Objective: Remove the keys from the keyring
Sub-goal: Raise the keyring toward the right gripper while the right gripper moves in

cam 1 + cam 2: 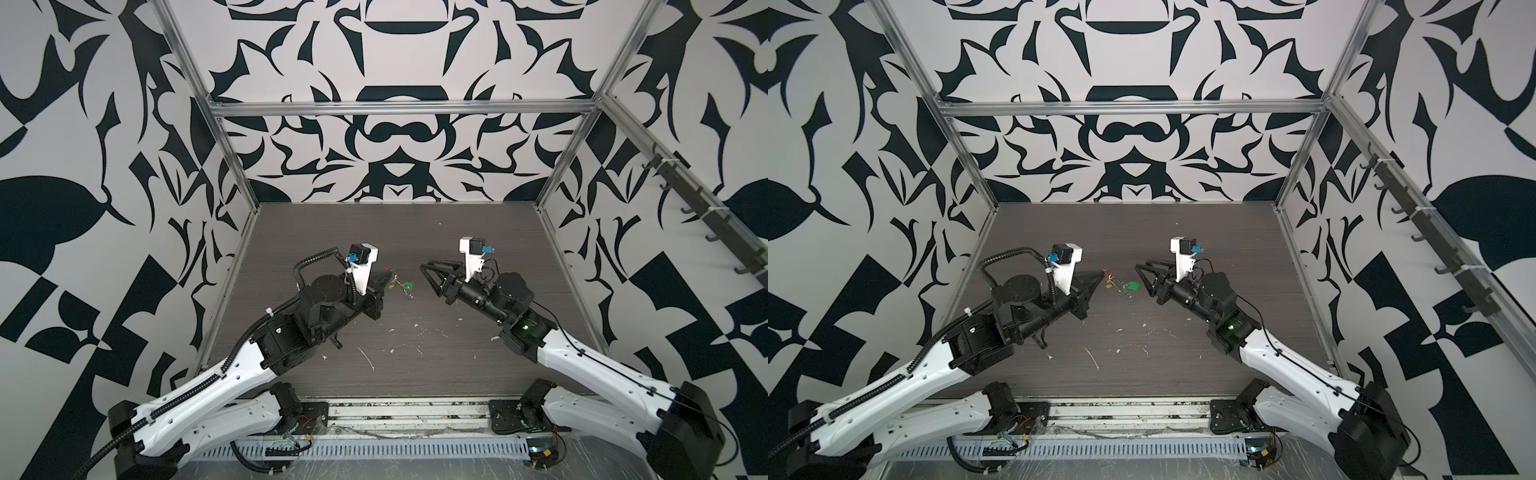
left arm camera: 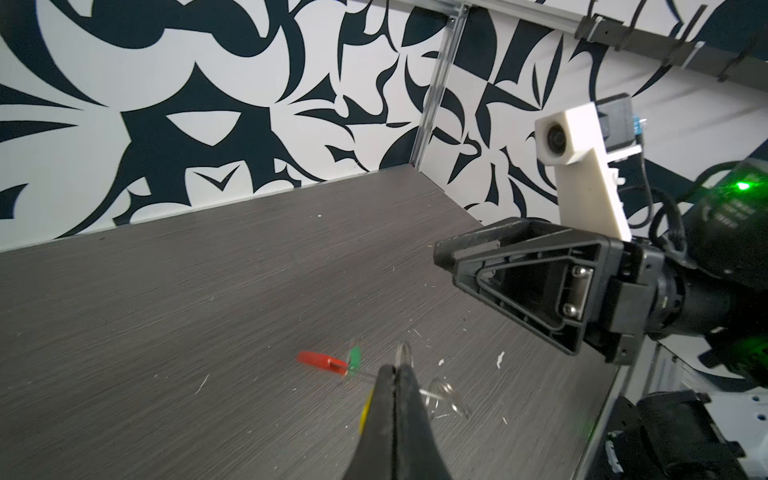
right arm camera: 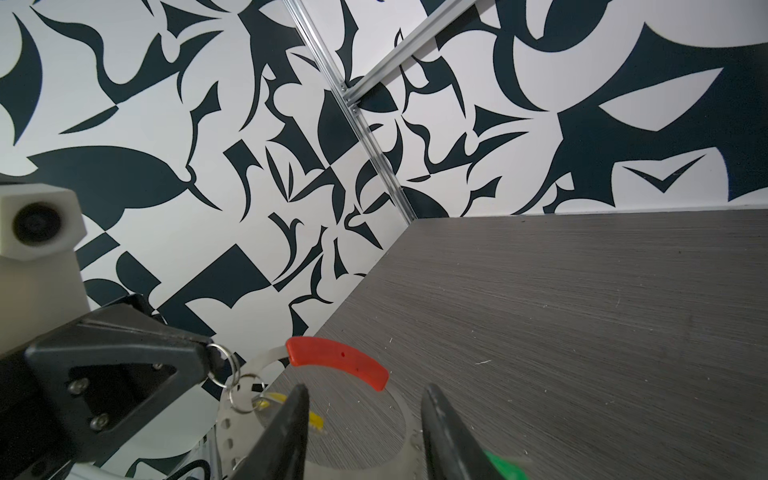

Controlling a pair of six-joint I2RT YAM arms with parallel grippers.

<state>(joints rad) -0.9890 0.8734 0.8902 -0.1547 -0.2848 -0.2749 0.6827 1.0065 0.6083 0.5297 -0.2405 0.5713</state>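
My left pincer (image 2: 395, 368) is clamped on the keyring (image 3: 336, 361), mid-frame in both top views. My right pincer (image 3: 361, 395) stands half open, empty, with the green key (image 3: 503, 465) at lower right. Next, I judge, it must close on that key and work it off.

The table (image 1: 415, 232) is dark grey, finely streaked, flecked white. The walls (image 1: 399, 158) are white with dark navy abstract shapes. The keyring (image 3: 338, 361) is pale with a red sleeve. Noted: green key (image 1: 409, 286), yellow key (image 3: 316, 420). On the left arm (image 1: 208, 399) and right arm (image 1: 602, 370): white shells, black joints.
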